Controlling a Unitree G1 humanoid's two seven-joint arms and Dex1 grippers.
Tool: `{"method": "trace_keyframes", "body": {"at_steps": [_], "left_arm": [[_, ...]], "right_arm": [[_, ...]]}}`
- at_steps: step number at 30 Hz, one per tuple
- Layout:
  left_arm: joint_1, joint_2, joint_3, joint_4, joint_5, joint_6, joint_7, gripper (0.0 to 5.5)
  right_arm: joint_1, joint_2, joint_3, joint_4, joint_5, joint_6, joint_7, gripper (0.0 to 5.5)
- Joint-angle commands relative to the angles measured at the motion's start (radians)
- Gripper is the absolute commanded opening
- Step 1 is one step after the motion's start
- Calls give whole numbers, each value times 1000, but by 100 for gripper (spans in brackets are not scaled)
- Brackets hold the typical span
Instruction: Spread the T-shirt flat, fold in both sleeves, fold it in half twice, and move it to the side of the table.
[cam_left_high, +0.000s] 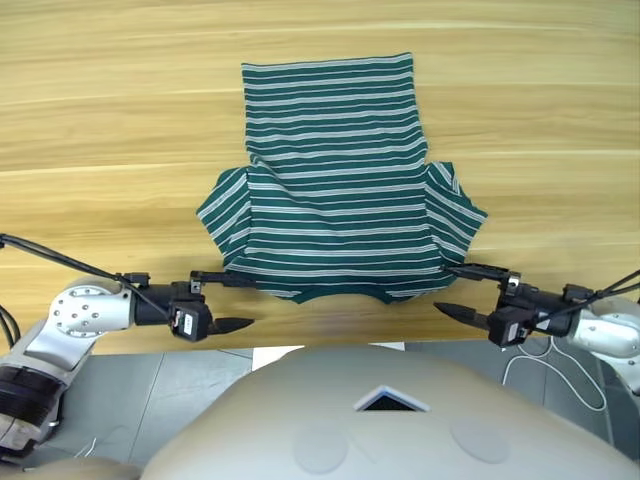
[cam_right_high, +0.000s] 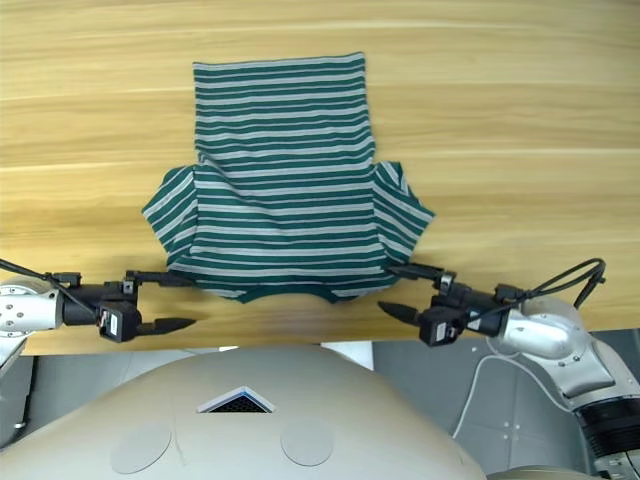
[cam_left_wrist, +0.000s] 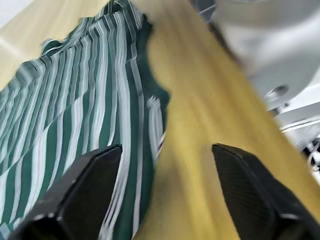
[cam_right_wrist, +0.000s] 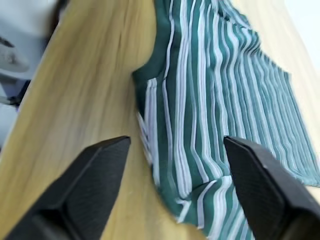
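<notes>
L gripper was spread wide, nothing held, one finger over the T-shirt at its near-left corner, the other over bare surface. R gripper likewise at near-right corner. Shirt lay mid-surface, sleeves out.

T-shirt: dark green, crossed by thin pale stripes, white to light grey, over the body and both sleeves; the sleeve stripes run slanted.
Neck trim: plain dark green, at the table's near edge.
Table: light honey-yellow wood with long darker grain lines and paler bands.
Left gripper: matte black fingers.
Right gripper: matte black fingers.
White cable: white, looping below the table's near edge, on the right.
Floor: grey tiles.
</notes>
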Motion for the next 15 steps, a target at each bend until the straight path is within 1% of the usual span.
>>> {"method": "trace_keyframes", "body": {"at_steps": [1,4,8,15], "left_arm": [[-58,-2,133,98,97,-9,97,356],[-92,-8,196,165,206,-21,172,356],[-105,-4,251,204,286,-30,241,356],[-182,-103,155,177,266,-51,232,356]], "right_arm": [[42,-41,-61,-59,118,-69,12,406],[54,-32,-76,-65,139,-76,18,406],[31,-10,-81,-67,143,-58,15,406],[-48,44,-46,-51,92,2,22,406]]}}
